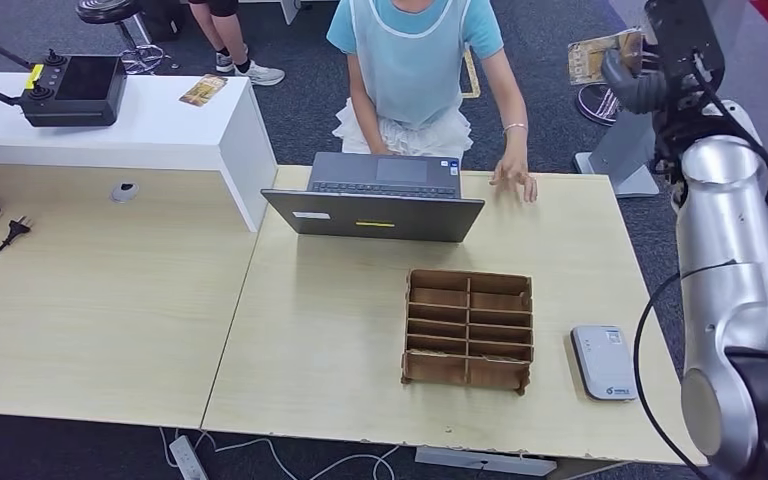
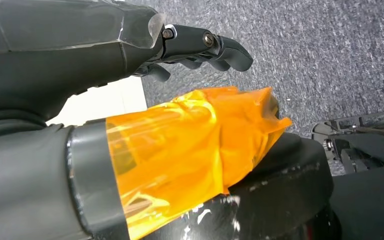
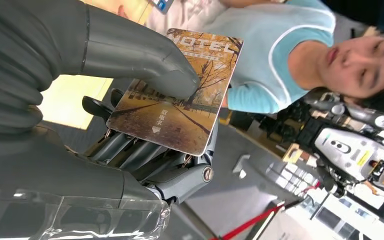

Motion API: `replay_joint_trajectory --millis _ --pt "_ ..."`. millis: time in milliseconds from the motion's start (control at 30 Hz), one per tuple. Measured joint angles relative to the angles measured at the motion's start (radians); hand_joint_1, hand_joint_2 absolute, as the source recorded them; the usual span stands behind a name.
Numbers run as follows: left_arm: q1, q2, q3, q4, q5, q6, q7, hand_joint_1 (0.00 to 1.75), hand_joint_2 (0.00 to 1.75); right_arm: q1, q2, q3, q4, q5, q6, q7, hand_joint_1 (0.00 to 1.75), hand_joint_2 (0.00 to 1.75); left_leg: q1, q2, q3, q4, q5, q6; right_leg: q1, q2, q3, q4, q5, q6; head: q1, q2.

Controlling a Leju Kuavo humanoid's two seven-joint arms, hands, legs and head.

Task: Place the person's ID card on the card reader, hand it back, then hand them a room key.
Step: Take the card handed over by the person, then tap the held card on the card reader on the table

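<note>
The right hand (image 3: 130, 125) grips the room key (image 3: 177, 92), its thumb pressing the card flat on the fingers (image 3: 145, 155). Beyond the hand is the person (image 1: 415, 60), behind the desk (image 1: 320, 330). The left hand (image 2: 130, 55) holds nothing, fingers loosely curled.

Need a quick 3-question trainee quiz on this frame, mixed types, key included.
1. True or false: the right hand holds a card.
2. What word is printed on the room key card?
3. On the table, the card reader lies on which side of the wooden divider box, seen from the head view? A) left B) right C) behind it

Key: 1 true; 2 HOTEL; 3 B
</note>
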Motion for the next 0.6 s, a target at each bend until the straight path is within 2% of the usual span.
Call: replay_joint_trajectory --millis 367,600 --pt "0.003 0.002 0.018 0.000 0.014 0.004 -0.003 0.00 0.00 0.005 -0.102 -0.024 0.048 -0.239 0.180 -0.049 1.75 1.75 0.000 -0.001 -0.001 0.001 0.000 0.000 0.000 -0.001 0.000 0.000 0.000 0.000 0.000 0.000" --pt "0.004 0.002 0.030 0.000 0.032 0.004 -0.009 0.00 0.00 0.084 -0.200 -0.022 0.041 -0.380 0.257 -0.097 1.75 1.75 0.000 -0.002 -0.002 0.001 -0.001 0.001 0.000 -0.002 0.000 0.000 0.000 0.000 0.000 0.000"
